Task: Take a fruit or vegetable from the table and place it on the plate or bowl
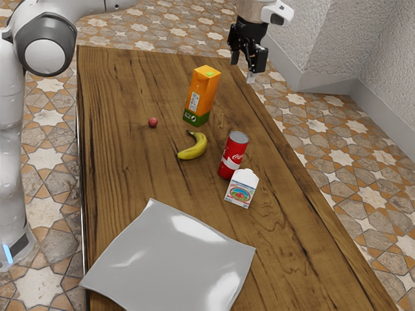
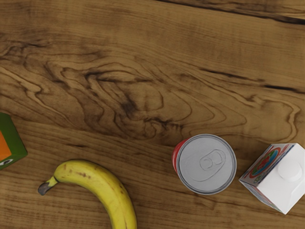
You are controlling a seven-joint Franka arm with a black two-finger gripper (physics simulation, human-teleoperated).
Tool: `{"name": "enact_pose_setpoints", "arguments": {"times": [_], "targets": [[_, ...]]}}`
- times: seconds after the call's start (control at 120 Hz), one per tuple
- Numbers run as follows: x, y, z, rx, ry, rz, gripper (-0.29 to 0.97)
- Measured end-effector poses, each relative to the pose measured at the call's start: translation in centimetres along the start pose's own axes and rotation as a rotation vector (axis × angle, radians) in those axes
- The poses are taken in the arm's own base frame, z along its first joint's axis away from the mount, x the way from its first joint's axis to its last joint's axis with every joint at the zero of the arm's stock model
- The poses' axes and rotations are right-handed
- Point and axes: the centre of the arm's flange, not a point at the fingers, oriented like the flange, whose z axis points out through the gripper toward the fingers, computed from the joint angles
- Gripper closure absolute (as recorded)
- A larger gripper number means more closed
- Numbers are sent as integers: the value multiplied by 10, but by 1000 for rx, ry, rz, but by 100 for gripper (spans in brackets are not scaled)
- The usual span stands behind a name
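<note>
A yellow banana (image 1: 194, 147) lies near the middle of the wooden table (image 1: 130, 84); in the wrist view the banana (image 2: 97, 188) curves between a green-orange carton and a can. A small red fruit (image 1: 153, 122) sits toward the exterior view's left of the banana. A flat grey square plate (image 1: 170, 262) rests at the table's near end. My gripper (image 1: 246, 61) hangs high above the table's far right edge, open and holding nothing, well away from both fruits and the plate.
An orange juice carton (image 1: 201, 95) stands just behind the banana. A red soda can (image 1: 233, 154) (image 2: 206, 163) and a small white milk carton (image 1: 242, 188) (image 2: 276, 176) stand to its right. The juice carton's edge (image 2: 9, 143) shows beside the banana's stem.
</note>
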Motion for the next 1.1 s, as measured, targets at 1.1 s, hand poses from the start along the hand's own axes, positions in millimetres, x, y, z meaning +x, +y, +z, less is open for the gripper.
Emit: {"name": "enact_pose_setpoints", "arguments": {"times": [1.1], "targets": [[66,-30,74,-66,-88,-459,0]]}}
